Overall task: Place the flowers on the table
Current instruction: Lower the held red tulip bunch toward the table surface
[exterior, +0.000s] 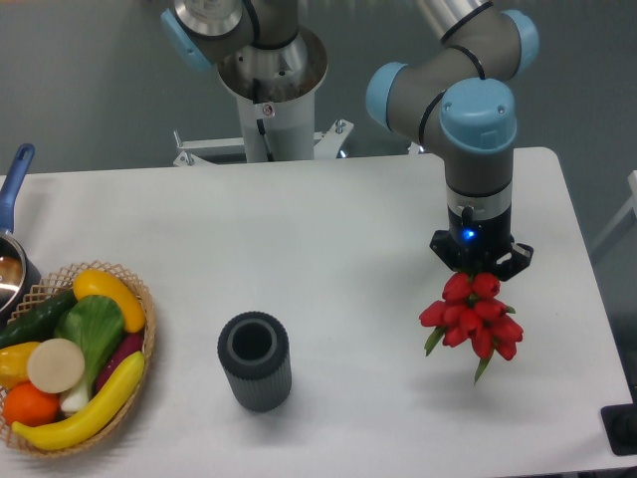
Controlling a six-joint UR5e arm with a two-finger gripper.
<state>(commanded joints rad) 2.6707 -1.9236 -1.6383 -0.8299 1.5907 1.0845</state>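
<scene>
The flowers [472, 317], a small bunch of red buds with green stem tips, hang at the right of the white table [328, 239]. My gripper [479, 271] points straight down and is shut on the top of the bunch. The buds hide the fingertips. The green stem ends [482, 369] point down at the tabletop; I cannot tell whether they touch it. The dark cylinder [255, 361] stands upright and empty, well to the left of the flowers.
A wicker basket [149, 329] with colourful fruit and vegetables sits at the front left edge. A pot with a blue handle [12, 184] shows at the far left. The arm's base [269, 90] stands behind the table. A black object [622, 428] is at the front right corner.
</scene>
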